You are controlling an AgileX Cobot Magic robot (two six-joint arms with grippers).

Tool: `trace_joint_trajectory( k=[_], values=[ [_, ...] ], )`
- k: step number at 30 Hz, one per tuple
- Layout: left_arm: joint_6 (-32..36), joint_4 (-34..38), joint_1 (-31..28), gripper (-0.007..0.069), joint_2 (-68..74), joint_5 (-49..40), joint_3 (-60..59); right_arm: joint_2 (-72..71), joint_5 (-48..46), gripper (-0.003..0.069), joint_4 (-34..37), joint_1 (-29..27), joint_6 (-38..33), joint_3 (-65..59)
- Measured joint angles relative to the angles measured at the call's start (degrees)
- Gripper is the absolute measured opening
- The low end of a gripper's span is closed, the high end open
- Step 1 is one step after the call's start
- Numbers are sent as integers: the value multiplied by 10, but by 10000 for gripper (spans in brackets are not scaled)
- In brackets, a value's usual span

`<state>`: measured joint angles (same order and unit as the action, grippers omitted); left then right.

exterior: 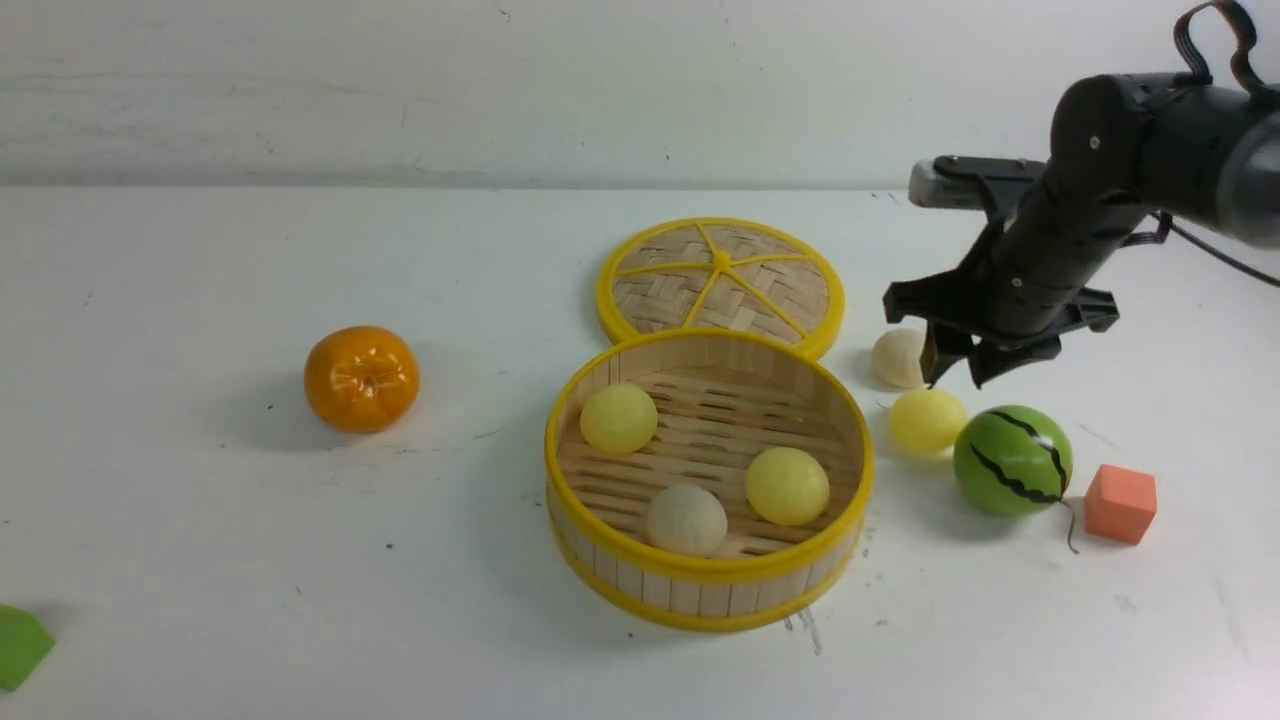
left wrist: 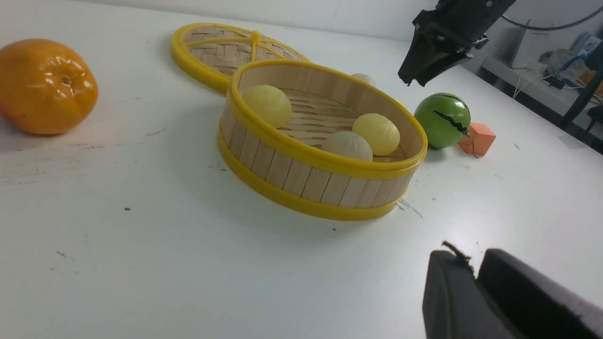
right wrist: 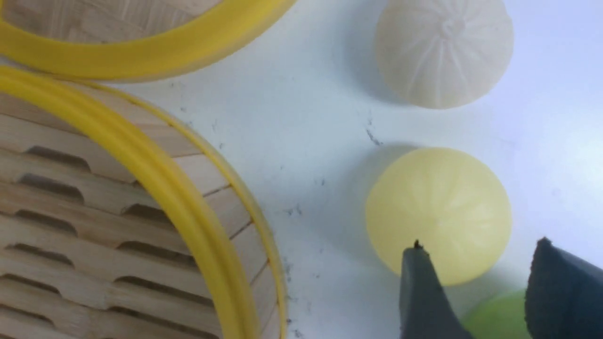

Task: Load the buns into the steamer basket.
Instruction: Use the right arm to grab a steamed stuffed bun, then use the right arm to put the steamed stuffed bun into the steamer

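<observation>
Right gripper (exterior: pixel 952 378), fingers (right wrist: pixel 421 292) parted and empty, over yellow bun (exterior: pixel 927 420): probably light, soft, smooth, rolls easily; grip across its middle.

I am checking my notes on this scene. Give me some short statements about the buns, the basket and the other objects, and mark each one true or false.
1. Three buns lie in the steamer basket. True.
2. The right end effector holds a yellow bun. False: it is open and empty, above the yellow bun and the off-white bun, which lie on the table.
3. The lid covers the basket. False: it lies flat behind the open basket.
4. The watermelon ball is beside the orange cube. True.
5. The tangerine is inside the basket. False: it sits on the table, to the basket's left.
</observation>
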<state>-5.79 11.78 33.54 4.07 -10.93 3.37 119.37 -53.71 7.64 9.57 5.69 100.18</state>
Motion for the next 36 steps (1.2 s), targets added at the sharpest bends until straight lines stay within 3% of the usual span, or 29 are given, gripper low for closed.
trace_joint_trajectory(
  k=[15,27,33,36],
  values=[
    [0,0,0,96,0,-1,0,37,24,271,8,2,-10,4],
    [0,0,0,111,0,-1,0,52,47,127,-12,1,-10,4],
    [0,0,0,117,0,-1,0,60,45,1,-24,1,-35,5],
    [0,0,0,120,0,-1,0,53,40,-8,-24,1,-40,5]
  ],
)
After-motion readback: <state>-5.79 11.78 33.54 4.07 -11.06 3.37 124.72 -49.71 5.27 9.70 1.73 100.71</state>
